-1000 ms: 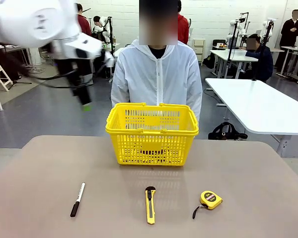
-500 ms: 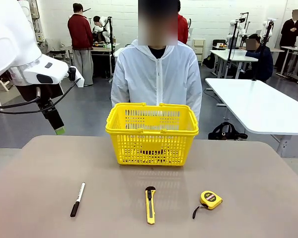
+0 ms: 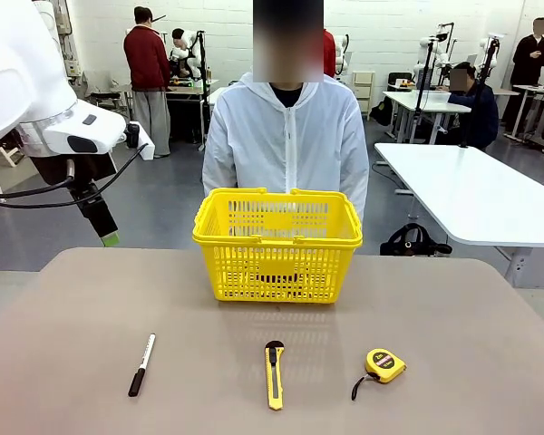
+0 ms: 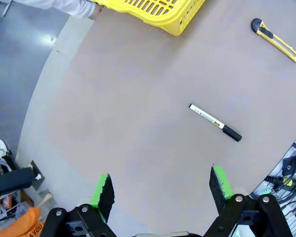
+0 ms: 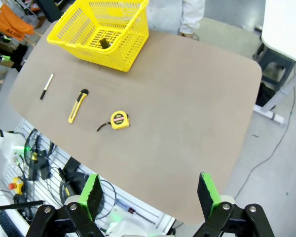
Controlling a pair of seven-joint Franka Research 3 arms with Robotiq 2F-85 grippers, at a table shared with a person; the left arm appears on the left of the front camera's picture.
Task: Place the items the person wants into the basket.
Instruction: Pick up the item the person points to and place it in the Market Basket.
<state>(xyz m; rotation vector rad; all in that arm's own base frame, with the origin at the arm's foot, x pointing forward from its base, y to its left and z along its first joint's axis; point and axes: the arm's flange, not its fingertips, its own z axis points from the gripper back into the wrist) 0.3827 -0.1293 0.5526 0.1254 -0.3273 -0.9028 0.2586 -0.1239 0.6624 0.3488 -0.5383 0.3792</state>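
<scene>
The yellow lattice basket (image 3: 276, 245) stands at the table's far middle, in front of the person (image 3: 286, 136) in a white hooded jacket. A small dark thing (image 5: 104, 43) lies inside it. A round yellow tape measure (image 3: 383, 364) with a black strap rests near the front right, also seen in the right wrist view (image 5: 120, 120). My left gripper (image 3: 109, 236) hangs open above the table's far left corner; its wrist view (image 4: 162, 186) shows nothing between the green pads. High over the table's right end, my right gripper (image 5: 149, 191) is open and holds nothing.
A white-and-black marker (image 3: 141, 364) lies front left, and a long yellow utility knife (image 3: 274, 373) front centre. Both also appear from the left wrist, the marker (image 4: 215, 122) and the knife (image 4: 276, 39). A white table (image 3: 471, 195) stands behind on the right.
My left arm swung left and down from beside the basket to the table's far left corner, then held still. Nothing on the table moved.
</scene>
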